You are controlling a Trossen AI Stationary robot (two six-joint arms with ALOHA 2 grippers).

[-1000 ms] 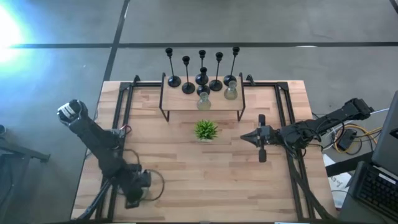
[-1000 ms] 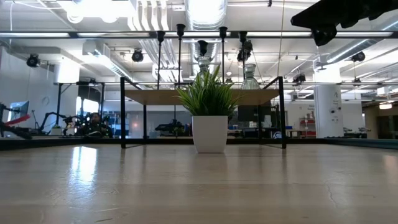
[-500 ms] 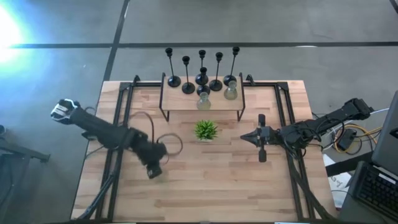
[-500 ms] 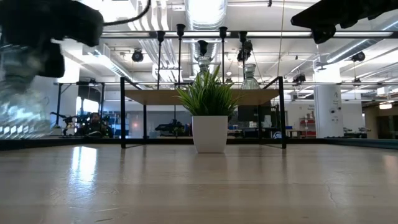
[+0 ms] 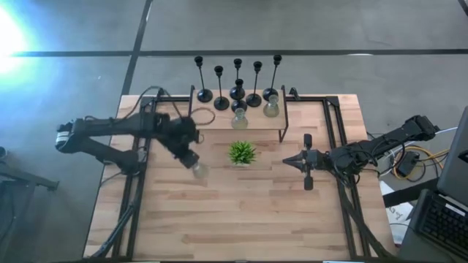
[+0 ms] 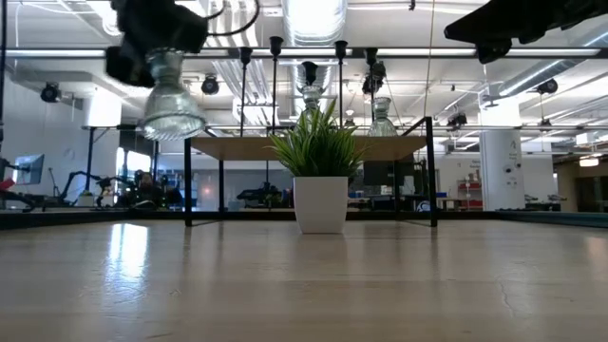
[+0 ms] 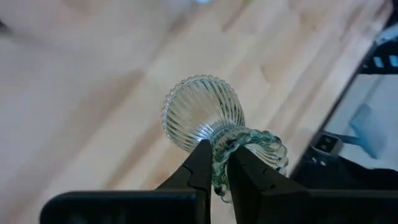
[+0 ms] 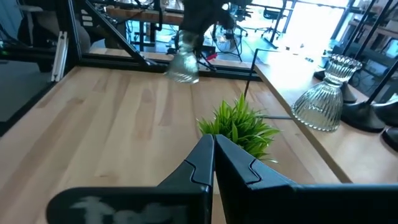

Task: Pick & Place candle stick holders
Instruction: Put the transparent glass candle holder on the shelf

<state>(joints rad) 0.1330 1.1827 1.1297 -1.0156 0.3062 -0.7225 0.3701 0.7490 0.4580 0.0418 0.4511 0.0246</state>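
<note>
My left gripper (image 5: 191, 164) is shut on a squat ribbed glass candle holder (image 5: 198, 172) above the table, left of the small green plant (image 5: 242, 152); the holder also shows in the low view (image 6: 172, 103). Two more glass holders (image 5: 239, 117) (image 5: 271, 108) stand on their bases on the raised wooden shelf (image 5: 212, 120). Several slim black stick holders (image 5: 221, 89) stand on their round bases along the shelf's far edge. My right gripper (image 5: 287, 161) is shut and empty above the table, right of the plant. My left gripper pinches the glass holder's beaded top rim (image 7: 219, 144) between its two fingers (image 7: 200, 163). The fingers come from above, slanting down. The holder hangs below them, a little tilted, its wide ribbed base (image 6: 173, 118) downward and clear of the table.
The plant's white pot (image 6: 320, 203) stands in front of the shelf. The shelf rests on thin black legs (image 6: 187, 180). Black frame rails (image 5: 140, 124) run along the table's left and right sides. Cables (image 5: 409, 162) lie past the right edge.
My left gripper has swung from the table's near left corner toward the far edge and the right, rising, and now hangs left of the plant. The glass holder has travelled with it, clear of the table.
</note>
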